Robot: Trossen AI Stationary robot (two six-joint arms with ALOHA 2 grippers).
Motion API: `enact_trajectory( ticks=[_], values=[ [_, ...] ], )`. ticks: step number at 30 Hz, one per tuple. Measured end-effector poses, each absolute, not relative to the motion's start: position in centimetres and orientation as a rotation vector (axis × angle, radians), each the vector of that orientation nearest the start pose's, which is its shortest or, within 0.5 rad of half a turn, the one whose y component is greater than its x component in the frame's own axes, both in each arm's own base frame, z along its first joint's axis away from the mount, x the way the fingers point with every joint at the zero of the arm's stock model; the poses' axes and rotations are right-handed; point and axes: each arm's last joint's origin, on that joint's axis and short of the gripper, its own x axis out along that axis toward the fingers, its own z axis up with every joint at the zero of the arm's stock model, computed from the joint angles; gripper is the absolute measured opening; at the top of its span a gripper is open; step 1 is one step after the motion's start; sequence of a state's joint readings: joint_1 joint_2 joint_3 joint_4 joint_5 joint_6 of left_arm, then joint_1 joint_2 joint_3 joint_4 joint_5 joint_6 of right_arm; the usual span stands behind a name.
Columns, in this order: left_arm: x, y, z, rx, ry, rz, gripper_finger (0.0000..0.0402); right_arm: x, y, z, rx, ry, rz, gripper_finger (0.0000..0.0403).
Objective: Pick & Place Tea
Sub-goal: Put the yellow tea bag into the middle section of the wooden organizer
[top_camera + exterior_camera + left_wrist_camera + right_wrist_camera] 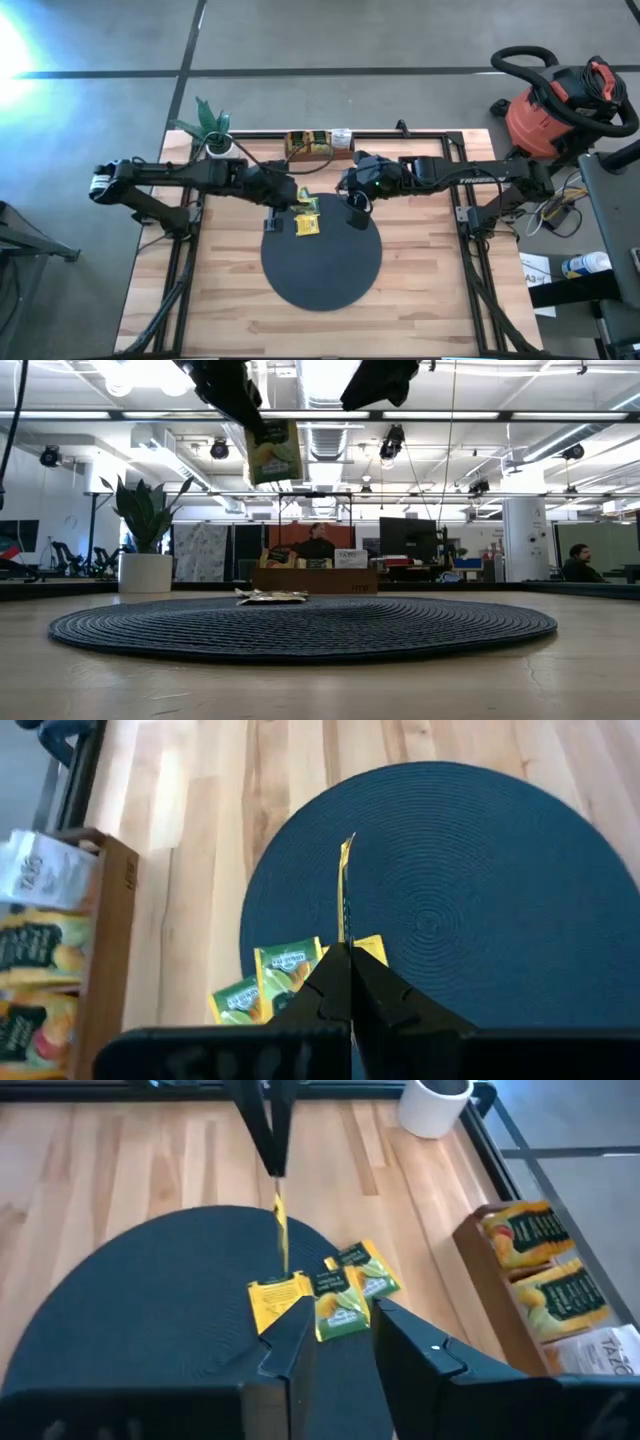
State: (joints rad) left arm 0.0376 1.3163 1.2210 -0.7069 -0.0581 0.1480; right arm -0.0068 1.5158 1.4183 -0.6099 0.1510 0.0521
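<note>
- While the left gripper pinches one yellow tea packet edge-on above the black round mat, it should hold the packet up until the right gripper has closed on it before letting go.
- The right gripper hovers nearby, fingers apart, holding nothing.
- Counted: four packets out, one wooden tray with more.

You're looking at a pale wooden table of butcher-block strips with a smooth satin finish. The round mat on it is dark, matt, woven in ribbed concentric rings. The tea packets look like printed paper or foil with a slight sheen. The compartment tray is brown wood. Your gripper fingers are matt black plastic.
</note>
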Motion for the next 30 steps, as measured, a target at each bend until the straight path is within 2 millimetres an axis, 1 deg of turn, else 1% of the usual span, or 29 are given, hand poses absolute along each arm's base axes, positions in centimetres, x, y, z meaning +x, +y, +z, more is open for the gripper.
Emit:
enact_trajectory(
  ticks=[4, 7, 11, 15, 22, 30],
  values=[
    [28.0, 1.5, 33.0, 0.2, 0.81, 0.058, 0.0, 32.8, -0.8, 34.0, -0.002, 0.708, -0.177, 0.0082],
    [28.6, 2.3, 33.5, 0.234, 0.805, 0.071, 0.0, 32.7, -0.9, 33.9, -0.002, 0.724, -0.182, 0.0075],
    [29.5, 3.4, 33.8, 0.229, 0.81, 0.099, 0.0, 32.6, -0.9, 33.8, -0.003, 0.731, -0.181, 0.0069],
    [30.1, 3.6, 34.0, 0.227, 0.825, 0.096, 0.0, 32.6, -0.9, 33.8, -0.005, 0.741, -0.181, 0.007],
    [30.8, 3.7, 33.4, 0.202, 0.848, 0.105, 0.0, 32.7, -0.9, 33.4, -0.03, 0.755, -0.171, 0.0099],
    [31.0, 3.8, 33.1, 0.154, 0.857, 0.154, 0.0, 32.9, -1.0, 33.1, -0.057, 0.737, -0.165, 0.0143]
  ],
)
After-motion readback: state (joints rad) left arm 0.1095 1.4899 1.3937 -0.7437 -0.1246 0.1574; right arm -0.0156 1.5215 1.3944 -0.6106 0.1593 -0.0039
